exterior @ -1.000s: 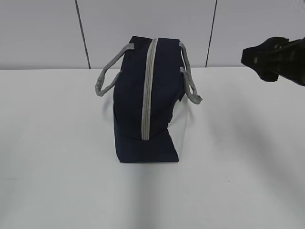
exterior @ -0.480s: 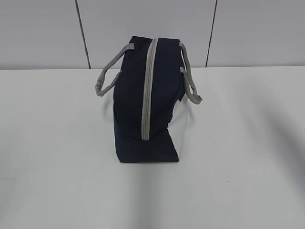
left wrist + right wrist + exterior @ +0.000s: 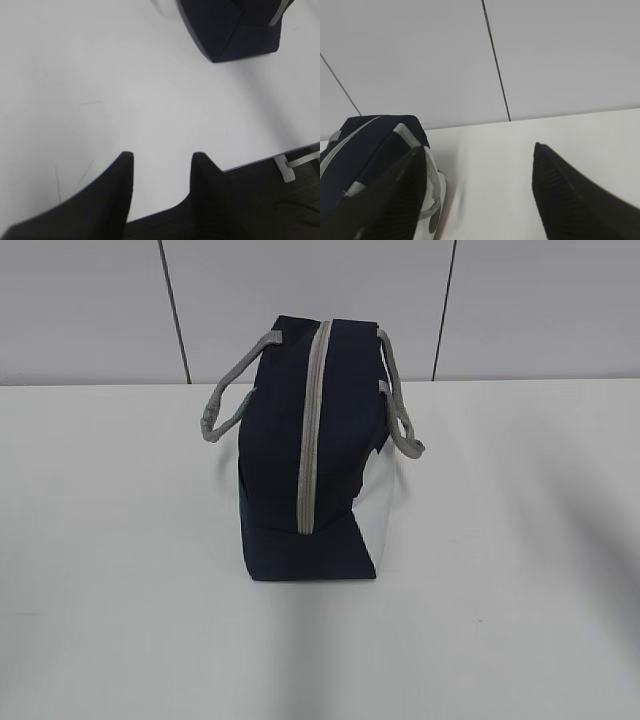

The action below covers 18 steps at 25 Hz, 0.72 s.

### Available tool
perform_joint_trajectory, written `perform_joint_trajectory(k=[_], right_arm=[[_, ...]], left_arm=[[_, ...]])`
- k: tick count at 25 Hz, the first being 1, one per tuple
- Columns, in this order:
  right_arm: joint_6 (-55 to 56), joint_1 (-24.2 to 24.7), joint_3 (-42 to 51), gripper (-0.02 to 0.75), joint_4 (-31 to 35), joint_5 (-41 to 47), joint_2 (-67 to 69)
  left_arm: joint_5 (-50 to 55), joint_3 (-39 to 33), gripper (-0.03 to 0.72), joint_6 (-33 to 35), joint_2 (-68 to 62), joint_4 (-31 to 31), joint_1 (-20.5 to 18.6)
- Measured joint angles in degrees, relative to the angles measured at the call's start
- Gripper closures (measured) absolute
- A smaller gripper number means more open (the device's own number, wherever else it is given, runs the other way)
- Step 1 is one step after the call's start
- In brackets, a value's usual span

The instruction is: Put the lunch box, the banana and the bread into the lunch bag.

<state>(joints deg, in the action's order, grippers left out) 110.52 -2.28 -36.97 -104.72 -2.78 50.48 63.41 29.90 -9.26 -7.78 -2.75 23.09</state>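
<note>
A navy lunch bag (image 3: 310, 455) is sitting zipped shut in the middle of a white counter (image 3: 520, 570). The left claw (image 3: 160, 157) is hanging partly open over bare counter, holding nothing. The right claw (image 3: 477, 152) is gaping wide beside the bag, empty.

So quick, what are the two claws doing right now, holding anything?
Left gripper: open, empty, above the table.
Right gripper: open wide, empty, near the lunch bag.
</note>
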Motion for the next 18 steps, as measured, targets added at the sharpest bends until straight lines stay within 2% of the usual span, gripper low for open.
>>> perform_joint_trajectory(k=[6, 12, 15, 18], right_arm=[[0.62, 0.00, 5.17, 0.246, -0.22, -4.82, 0.00], [-0.36, 0.00, 8.90, 0.246, 0.07, -4.86, 0.00], [-11.76, 0.00, 10.01, 0.246, 10.10, -4.75, 0.00], [-31.22, 0.00, 11.31, 0.246, 30.20, -2.30, 0.00]], left_arm=[[0.00, 0.00, 0.433, 0.00, 0.00, 0.00, 0.00], [0.00, 0.00, 0.443, 0.00, 0.00, 0.00, 0.00], [0.00, 0.00, 0.443, 0.00, 0.00, 0.00, 0.00], [0.00, 0.00, 0.443, 0.00, 0.00, 0.00, 0.00]])
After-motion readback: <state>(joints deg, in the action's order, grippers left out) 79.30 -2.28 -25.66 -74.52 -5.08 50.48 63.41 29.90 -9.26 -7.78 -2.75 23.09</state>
